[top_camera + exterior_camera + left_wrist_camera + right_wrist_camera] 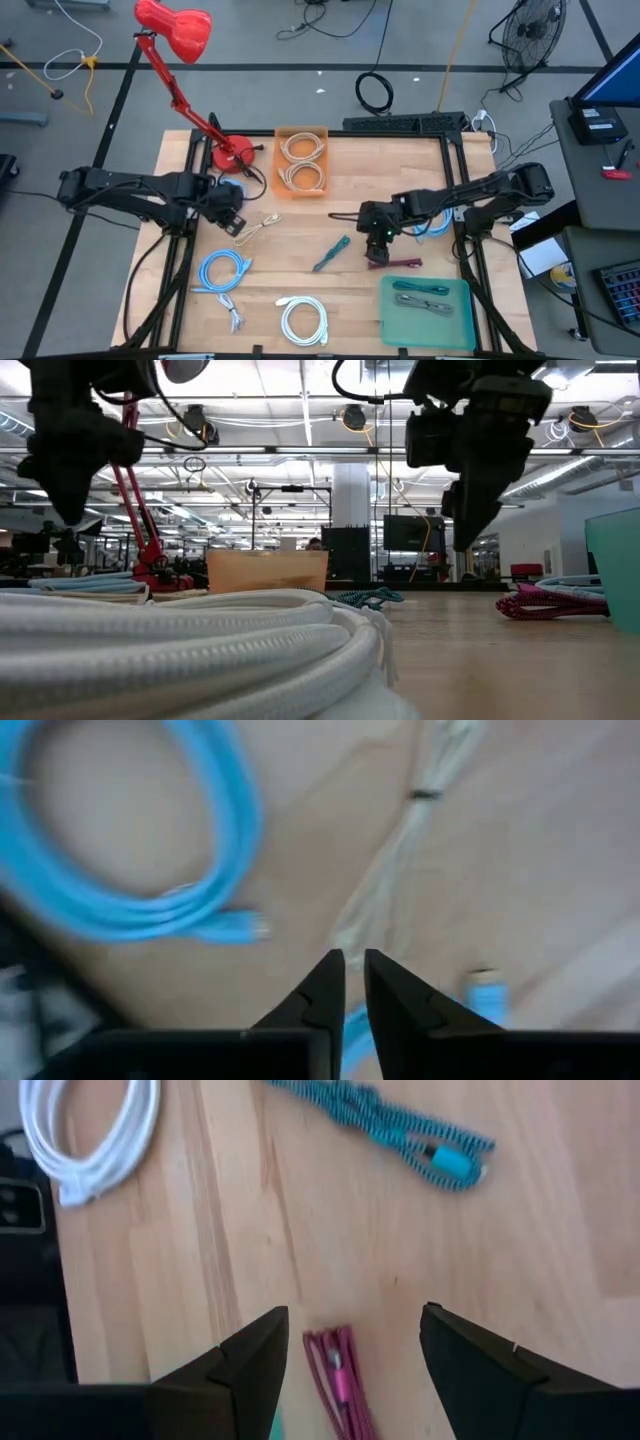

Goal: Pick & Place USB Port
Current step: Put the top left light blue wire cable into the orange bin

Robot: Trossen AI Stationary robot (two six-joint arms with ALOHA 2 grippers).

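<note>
The right end effector (377, 243) hangs over the tabletop (350, 215) toward its right edge, fingers (250, 1365) spread wide and empty. The magenta USB cable (395, 262) lies directly below it, just past the fingertips and beside the green tray (425, 312). Its long axis runs toward the right edge. The right arm is judged nearer. The left end effector (232, 224) hovers near the left edge over a beige cable (258, 228), fingers nearly together, gripping nothing.
</note>
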